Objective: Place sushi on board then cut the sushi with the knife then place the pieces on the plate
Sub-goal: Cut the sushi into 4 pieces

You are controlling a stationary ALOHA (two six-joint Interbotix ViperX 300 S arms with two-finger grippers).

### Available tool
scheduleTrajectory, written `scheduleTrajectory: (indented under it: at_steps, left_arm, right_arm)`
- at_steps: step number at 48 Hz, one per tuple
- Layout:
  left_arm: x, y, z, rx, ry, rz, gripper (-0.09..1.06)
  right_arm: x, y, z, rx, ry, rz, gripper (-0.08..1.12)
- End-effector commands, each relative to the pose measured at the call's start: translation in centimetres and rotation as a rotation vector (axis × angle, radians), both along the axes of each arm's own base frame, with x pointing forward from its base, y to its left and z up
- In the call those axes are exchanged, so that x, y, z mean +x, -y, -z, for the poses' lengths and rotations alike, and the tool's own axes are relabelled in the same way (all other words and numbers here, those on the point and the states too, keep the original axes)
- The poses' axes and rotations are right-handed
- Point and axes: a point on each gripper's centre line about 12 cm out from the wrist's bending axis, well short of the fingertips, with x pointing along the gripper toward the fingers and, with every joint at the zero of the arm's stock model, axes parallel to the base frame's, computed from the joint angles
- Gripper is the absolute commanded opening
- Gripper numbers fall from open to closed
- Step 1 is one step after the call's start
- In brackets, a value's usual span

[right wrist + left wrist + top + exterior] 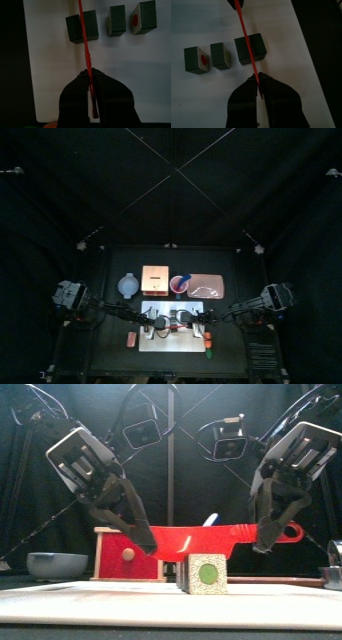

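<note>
Over white flat cutting board (204,25), L gripper (256,75) + R gripper (89,71) both pinch red toy knife (201,539) above dark-green sushi block (251,48); 2 smaller pcs (220,55) at its 12 o'clock.

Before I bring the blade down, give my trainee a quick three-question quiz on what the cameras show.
1. True or false: the left hand and right hand are both shut on the red knife.
2. How many sushi pieces lie on the white board?
3. The knife lines up over: A) the largest block; B) the piece with the red centre; C) bare board only.
Key: 1 true; 2 three; 3 A.
</note>
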Motion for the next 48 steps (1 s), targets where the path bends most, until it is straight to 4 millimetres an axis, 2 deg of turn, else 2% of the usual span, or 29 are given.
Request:
scheduleTrajectory:
  at_steps: [1, 12, 24, 35, 48]
  left_arm:
    - [0.1, 0.3, -0.2, 0.001, 0.010, 0.009, 0.43]
    - [0.0, 0.7, 1.3, -0.002, -0.031, 0.007, 0.43]
    - [0.0, 1.3, 1.9, -0.025, -0.051, -0.007, 0.43]
    - [-0.2, 2.5, 1.3, -0.042, -0.039, 0.009, 0.43]
    - [0.1, 2.6, 0.2, -0.049, -0.010, 0.012, 0.46]
  right_arm:
    - [0.4, 0.2, -0.5, 0.012, 0.012, 0.019, 0.30]
    - [0.8, -0.7, 1.0, 0.037, -0.019, 0.023, 0.30]
    - [1.3, -2.3, 2.3, 0.060, -0.042, 0.012, 0.30]
    - [1.3, -3.7, 2.0, 0.087, -0.040, 0.000, 0.30]
    - [1.3, -3.4, 0.4, 0.087, -0.001, -0.006, 0.30]
